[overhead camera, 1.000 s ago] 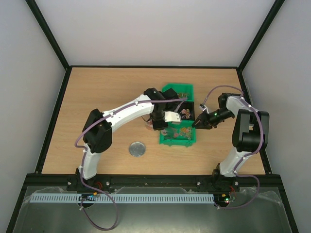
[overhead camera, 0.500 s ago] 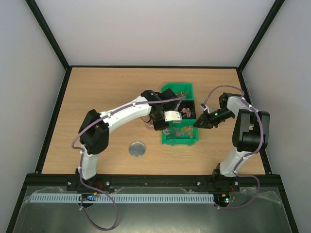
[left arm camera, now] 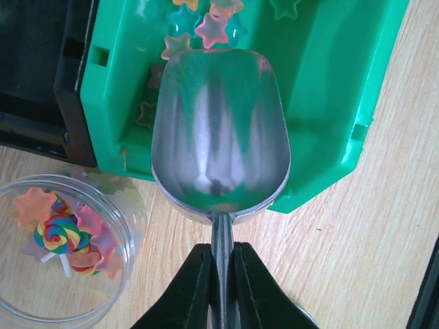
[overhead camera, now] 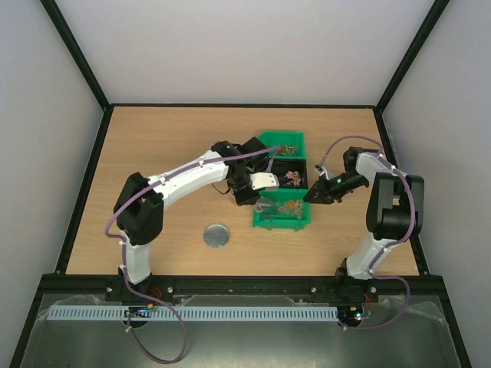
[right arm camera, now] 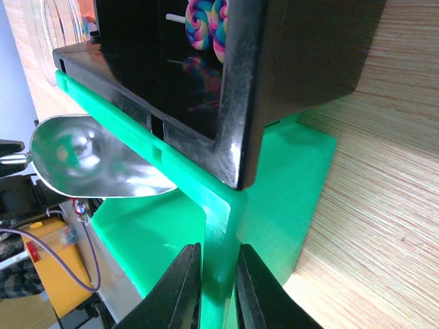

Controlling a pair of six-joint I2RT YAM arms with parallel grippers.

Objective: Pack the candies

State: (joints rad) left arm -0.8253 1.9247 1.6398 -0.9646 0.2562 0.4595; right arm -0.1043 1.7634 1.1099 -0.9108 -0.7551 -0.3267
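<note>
While left gripper (left arm camera: pixel 221 271) pinches the empty scoop (left arm camera: pixel 219 130) by its handle over the green bin (left arm camera: pixel 329 103), candies (left arm camera: pixel 209 29) lie at frame top, more in jar (left arm camera: pixel 72 236) lower left; right gripper (right arm camera: pixel 218 271) clamps bin wall

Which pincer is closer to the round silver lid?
Left. The left pincer hangs beyond the lid, beside the green bin; the right pincer grips the bin's right wall.

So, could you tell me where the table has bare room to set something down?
Free: the far strip of table behind the bins, and the near patch between lid and right arm. Crowded: at the bins, with jar, scoop, left gripper and right gripper.
</note>
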